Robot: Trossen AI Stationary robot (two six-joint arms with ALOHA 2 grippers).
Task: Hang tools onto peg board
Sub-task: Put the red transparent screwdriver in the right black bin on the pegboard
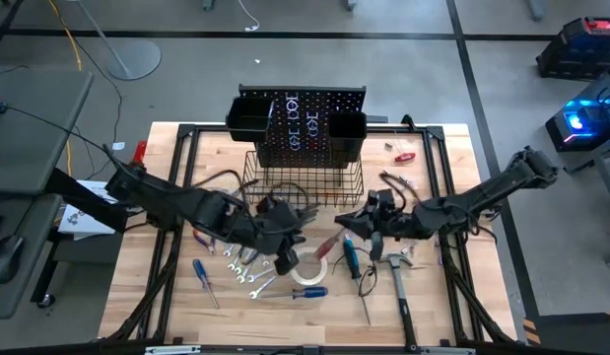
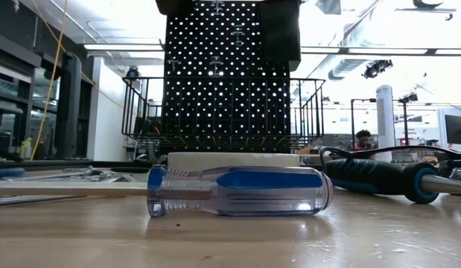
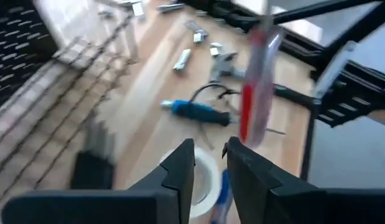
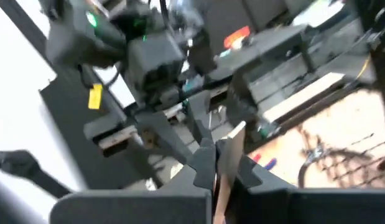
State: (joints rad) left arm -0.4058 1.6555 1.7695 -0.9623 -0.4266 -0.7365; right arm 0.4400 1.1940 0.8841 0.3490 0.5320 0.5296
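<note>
Two sets of fingers meet high over the wooden bench (image 1: 433, 306), in front of the perforated black peg board (image 1: 305, 123). My right fingers (image 4: 201, 165) pinch the red screwdriver (image 3: 254, 87), which stands nearly upright with its glossy, part-clear handle. It is just beyond my left fingers (image 3: 180, 168), which are slightly spread above the white tape (image 3: 206, 183). Both arms reach inward.

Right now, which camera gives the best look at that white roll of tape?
The high view: the whole tape roll shows as a ring. The left wrist view catches part of its rim; the low view shows only its side behind a screwdriver.
</note>
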